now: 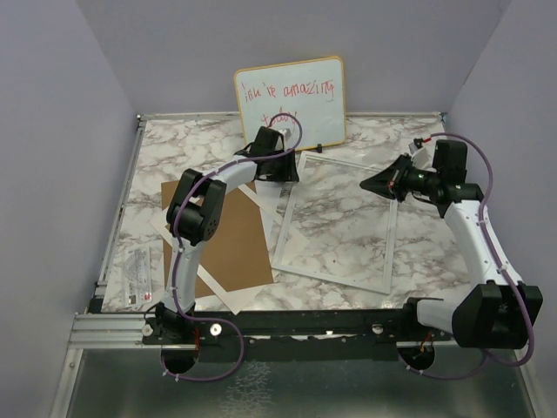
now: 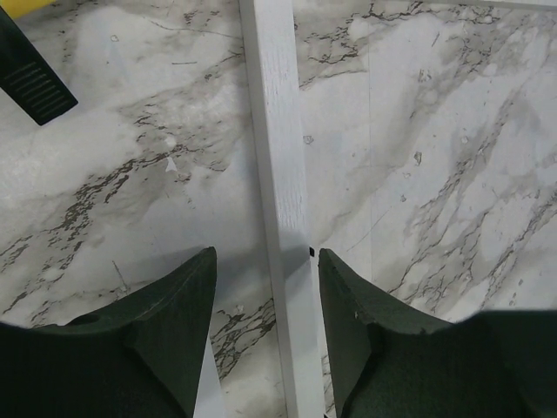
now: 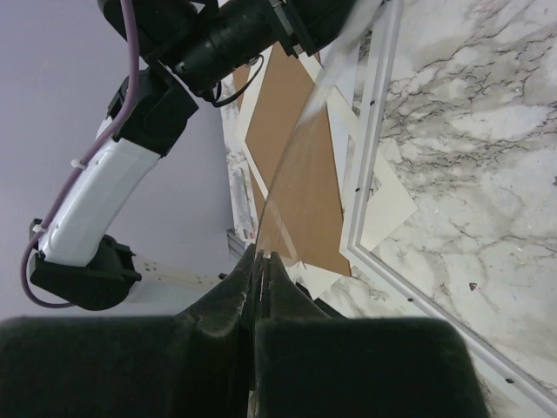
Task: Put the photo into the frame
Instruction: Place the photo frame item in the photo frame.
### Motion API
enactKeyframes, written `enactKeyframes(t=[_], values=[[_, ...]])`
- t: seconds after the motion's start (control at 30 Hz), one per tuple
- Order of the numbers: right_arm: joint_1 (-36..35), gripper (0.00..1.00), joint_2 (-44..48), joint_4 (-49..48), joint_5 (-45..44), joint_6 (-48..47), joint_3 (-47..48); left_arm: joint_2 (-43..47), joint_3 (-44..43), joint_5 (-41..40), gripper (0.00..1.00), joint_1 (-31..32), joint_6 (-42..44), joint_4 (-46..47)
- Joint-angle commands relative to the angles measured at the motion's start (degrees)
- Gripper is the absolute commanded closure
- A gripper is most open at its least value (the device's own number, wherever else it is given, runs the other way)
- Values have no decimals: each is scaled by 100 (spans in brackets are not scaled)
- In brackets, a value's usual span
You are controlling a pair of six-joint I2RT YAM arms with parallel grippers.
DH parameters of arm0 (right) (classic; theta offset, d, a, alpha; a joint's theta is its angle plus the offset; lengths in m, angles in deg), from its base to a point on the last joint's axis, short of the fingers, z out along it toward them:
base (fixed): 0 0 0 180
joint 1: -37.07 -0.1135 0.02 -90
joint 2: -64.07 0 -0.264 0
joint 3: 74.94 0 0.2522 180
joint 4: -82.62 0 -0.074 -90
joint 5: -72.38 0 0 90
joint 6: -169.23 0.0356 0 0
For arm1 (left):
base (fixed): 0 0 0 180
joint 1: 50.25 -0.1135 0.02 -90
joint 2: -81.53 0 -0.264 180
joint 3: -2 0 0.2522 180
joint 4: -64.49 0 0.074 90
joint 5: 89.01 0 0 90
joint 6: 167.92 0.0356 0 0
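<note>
On the marble table (image 1: 418, 252), top view: the frame (image 1: 331, 277) lay flat mid-table. The photo (image 1: 139, 277), as far as I could tell, lay well apart by the left edge, beyond the brown backing board (image 1: 231, 239) and white mat (image 1: 261, 202).
Arms from above: the left gripper (image 1: 283, 170) sat over the frame's far-left corner, and the right gripper (image 1: 376, 183) by its far-right side.
Left wrist: the fingers stood apart, astride the frame's white rim, not yet pinching it.
Right wrist: the fingers were pressed together on the edge of a clear pane (image 3: 296, 165), which rose in a curve beside the frame.
Step in hand, my guess: getting the pane clear of the frame.
Doing it well: lift slowly and keep the pinch firm, with the left gripper steadying the rim so the frame wouldn't slide.
</note>
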State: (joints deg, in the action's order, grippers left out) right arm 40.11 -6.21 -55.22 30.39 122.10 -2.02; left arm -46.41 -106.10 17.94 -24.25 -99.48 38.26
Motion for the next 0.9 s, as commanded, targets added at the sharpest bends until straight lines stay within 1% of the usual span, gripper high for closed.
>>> enactKeyframes(t=[0.0,0.07,0.17,0.23,0.37,0.43,0.57,0.7,0.77,0.87], values=[[-20,99,124,-100,307,141,24,-386,297,-87,48,32,130,-369],[-16,99,68,166,187,-28,124,-429,282,-175,51,68,118,-398],[-17,99,1,636,-92,-340,285,-462,208,-532,53,209,170,-575],[-15,99,-47,1016,-354,-585,418,-430,216,-831,53,332,198,-629],[-15,99,-82,1649,-847,-995,642,-439,158,-1427,49,557,225,-792],[-19,99,-82,1845,-1012,-1115,674,-488,70,-1544,48,635,245,-904],[-19,99,-51,1976,-1157,-1211,629,-430,63,-1907,46,816,280,-1070],[-16,99,21,1959,-1241,-1185,553,-155,319,-2183,45,936,354,-1121],[-19,99,52,1958,-1273,-1200,498,-53,426,-2330,43,1032,481,-1203],[-15,99,122,1959,-1315,-1211,421,95,627,-2337,38,1112,540,-1206]])
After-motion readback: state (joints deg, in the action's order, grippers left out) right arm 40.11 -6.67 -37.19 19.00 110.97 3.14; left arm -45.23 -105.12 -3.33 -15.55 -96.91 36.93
